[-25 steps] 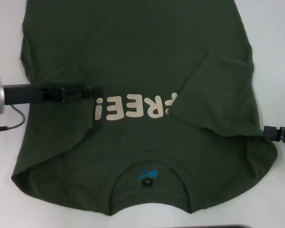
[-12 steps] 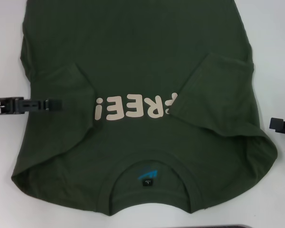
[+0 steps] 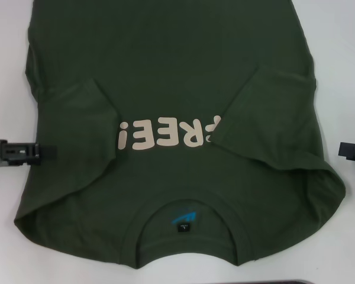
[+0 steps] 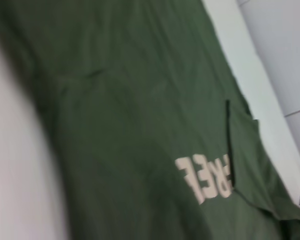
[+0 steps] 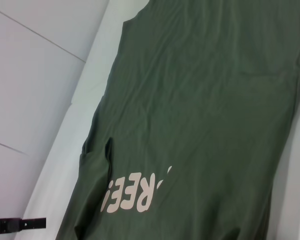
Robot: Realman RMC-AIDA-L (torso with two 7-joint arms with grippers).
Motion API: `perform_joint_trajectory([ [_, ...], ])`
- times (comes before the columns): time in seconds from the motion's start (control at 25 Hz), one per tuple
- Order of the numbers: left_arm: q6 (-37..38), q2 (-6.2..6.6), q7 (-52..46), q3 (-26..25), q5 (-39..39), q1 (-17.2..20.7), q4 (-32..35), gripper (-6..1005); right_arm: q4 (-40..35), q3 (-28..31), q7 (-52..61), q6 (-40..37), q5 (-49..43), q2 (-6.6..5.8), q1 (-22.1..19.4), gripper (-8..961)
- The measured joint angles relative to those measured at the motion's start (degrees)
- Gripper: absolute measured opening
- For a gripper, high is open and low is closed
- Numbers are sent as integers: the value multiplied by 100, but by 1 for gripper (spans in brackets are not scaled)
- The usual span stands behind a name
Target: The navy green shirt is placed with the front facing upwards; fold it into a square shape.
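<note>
The navy green shirt [image 3: 177, 65] lies flat, front up, on the white table, collar [image 3: 192, 207] nearest me, with cream "FREE!" lettering [image 3: 165, 134] and a small neck label [image 3: 181, 227]. Both sleeves are folded inward: one [image 3: 83, 118] on the left, one [image 3: 272, 118] on the right covering the first letter. My left gripper [image 3: 47, 152] hovers at the shirt's left edge, holding nothing. Just off the right edge is my right gripper [image 3: 342, 149], also holding nothing. The wrist views show the shirt [image 4: 140, 115] [image 5: 200, 100] from either side.
Bare white table [image 3: 343, 47] borders the shirt on both sides. A dark object [image 3: 284, 282] peeks in at the near edge. The right wrist view shows the left gripper [image 5: 15, 225] far off beside the shirt.
My left gripper has pulled back leftward from over the chest to the shirt's edge, leaving the left sleeve folded inward. The right gripper has drawn slightly outward to the right.
</note>
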Motion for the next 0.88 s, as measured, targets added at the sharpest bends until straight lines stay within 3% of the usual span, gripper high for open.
perform_joint_trajectory([
  [0.52,425,308,-337,-426,751,208,21,758,1,9,-36,2,-1,-42,48,815],
  [0.72,644,307,-374,-552,1101,217,22,757,1,16,-8,-3,-1,-62,64,815],
  [0.88,643,223,-377,-553,1352,208,29,756,1,20,-3,-7,-1,-62,74,815],
])
